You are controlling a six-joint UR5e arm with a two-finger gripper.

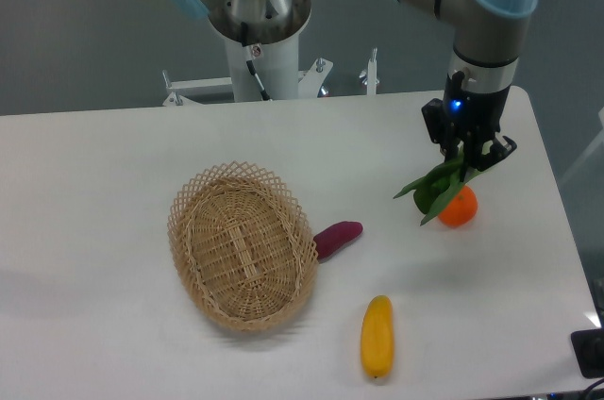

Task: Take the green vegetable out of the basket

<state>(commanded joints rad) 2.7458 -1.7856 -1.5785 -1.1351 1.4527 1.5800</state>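
Note:
The green vegetable (436,188), a small bok choy with dark green leaves, hangs from my gripper (467,157) at the right of the table, held above the surface. The gripper is shut on its stem end, and the leaves droop down to the left, partly in front of an orange fruit. The oval woven wicker basket (243,244) stands at the table's centre left, well apart from the gripper, with nothing inside it.
An orange fruit (461,209) lies just below the gripper. A purple sweet potato (337,238) lies against the basket's right rim. A yellow elongated fruit (377,336) lies near the front edge. The robot base (257,51) stands behind the table.

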